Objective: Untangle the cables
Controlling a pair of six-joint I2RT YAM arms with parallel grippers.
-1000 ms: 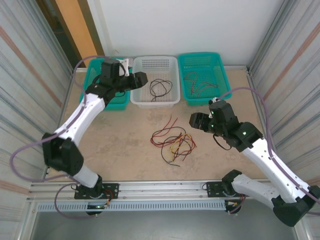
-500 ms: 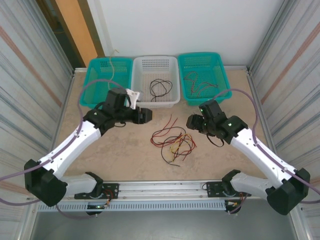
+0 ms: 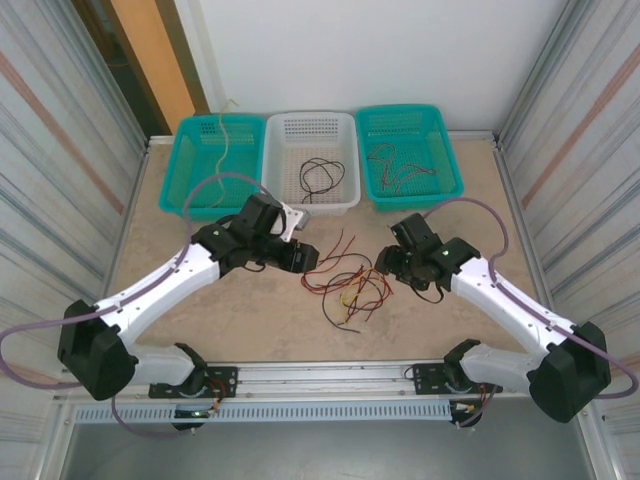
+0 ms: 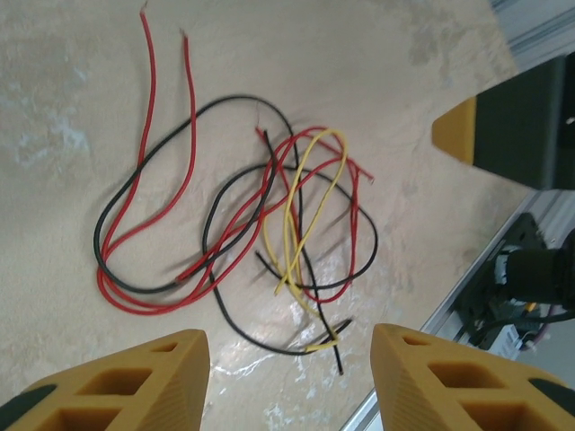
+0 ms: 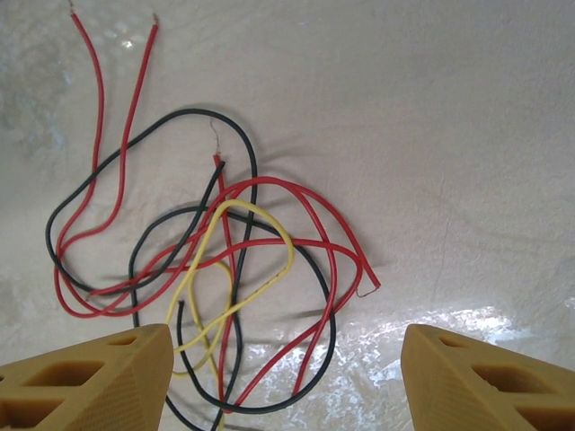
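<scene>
hovering open and empty, the left gripper and right gripper are flanking the cables lying tangled in front of the white basket, one black wire already resting inside.

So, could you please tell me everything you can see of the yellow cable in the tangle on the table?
The yellow cable is a thin, flexible wire with what looks like smooth plastic insulation. It is folded back on itself into a long, narrow loop. It lies slack and flat on the table in the middle of the loose tangle. The red cables and black cables cross it at several spots. Nothing else touches it.
</scene>
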